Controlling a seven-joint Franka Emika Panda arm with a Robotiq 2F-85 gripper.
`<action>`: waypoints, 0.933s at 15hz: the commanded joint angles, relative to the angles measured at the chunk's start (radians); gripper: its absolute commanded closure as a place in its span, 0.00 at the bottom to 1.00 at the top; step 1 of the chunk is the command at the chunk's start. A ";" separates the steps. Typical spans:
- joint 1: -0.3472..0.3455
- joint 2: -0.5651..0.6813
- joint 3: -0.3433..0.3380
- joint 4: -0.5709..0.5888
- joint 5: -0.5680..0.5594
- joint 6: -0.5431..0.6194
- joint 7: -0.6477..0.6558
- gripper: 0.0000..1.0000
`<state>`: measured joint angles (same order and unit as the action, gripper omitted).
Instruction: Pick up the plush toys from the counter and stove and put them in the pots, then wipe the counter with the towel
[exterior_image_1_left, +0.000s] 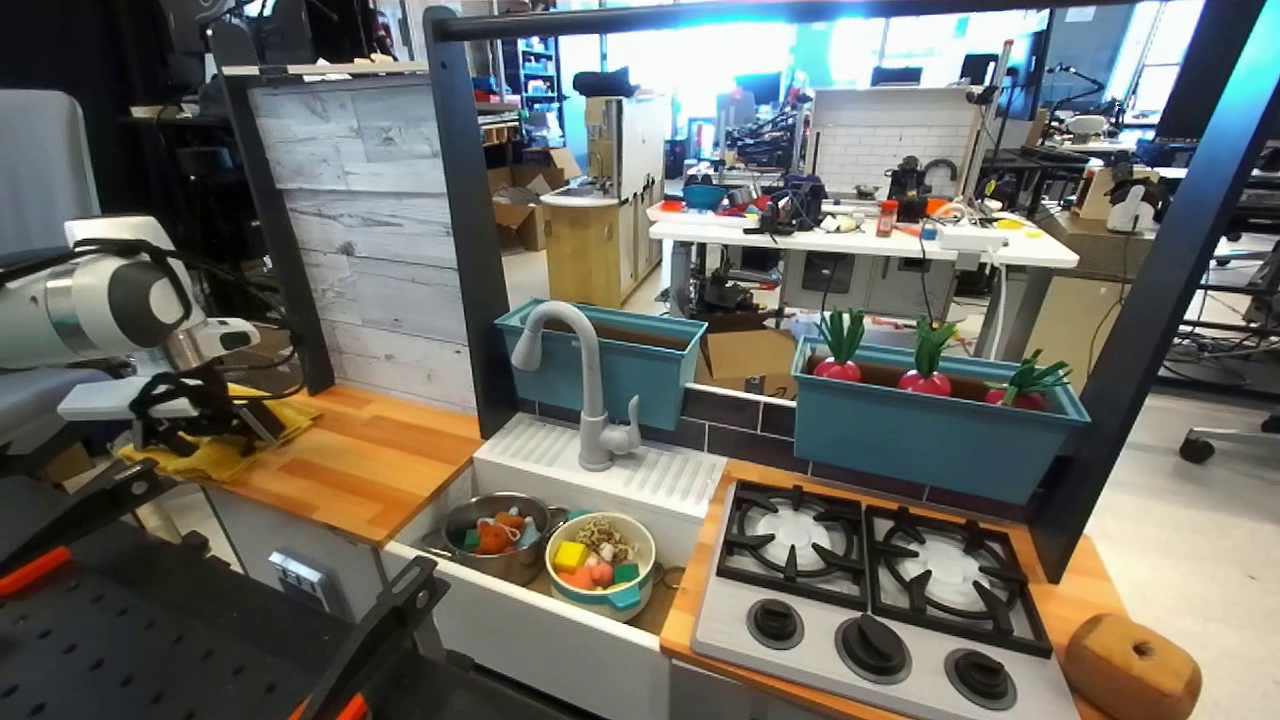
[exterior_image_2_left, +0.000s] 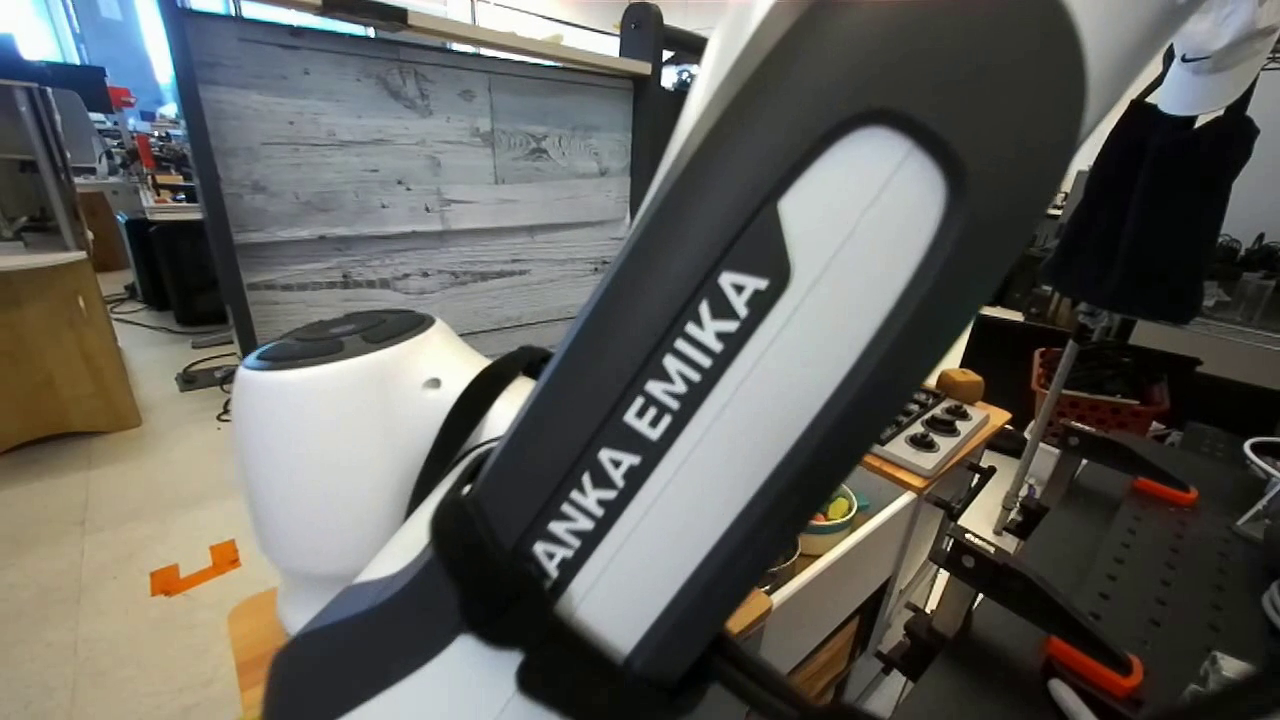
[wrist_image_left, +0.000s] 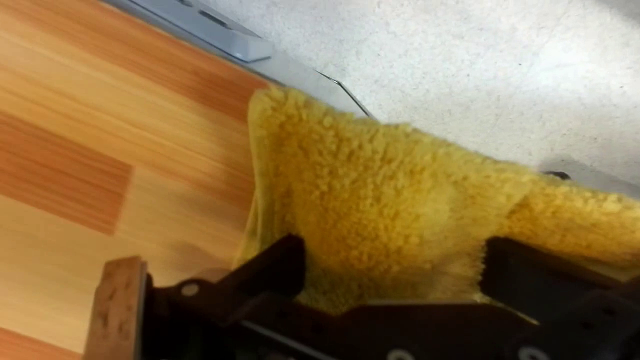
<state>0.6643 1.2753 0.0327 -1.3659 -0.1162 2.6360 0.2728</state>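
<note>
Two pots (exterior_image_1_left: 508, 569) hold toys (exterior_image_1_left: 495, 538), so wiping seems in hand: the claw (wrist_image_left: 393, 250), spread and empty, is over the towel (wrist_image_left: 390, 185) at the edge of the table (exterior_image_1_left: 348, 467) and is pressing down on it, sliding it to wipe.

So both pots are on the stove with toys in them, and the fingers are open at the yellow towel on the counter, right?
Not on the stove: an exterior view shows the steel pot and cream pot in the sink. Toys are in them, and the fingers are open at the yellow towel on the counter.
</note>
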 joint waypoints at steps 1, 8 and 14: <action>-0.042 -0.135 -0.071 -0.208 0.017 -0.040 0.072 0.00; -0.132 -0.198 -0.146 -0.308 -0.013 0.025 0.117 0.00; -0.068 -0.031 -0.060 -0.094 -0.015 0.133 0.082 0.00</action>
<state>0.5493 1.1479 -0.0460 -1.5815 -0.1190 2.7329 0.3694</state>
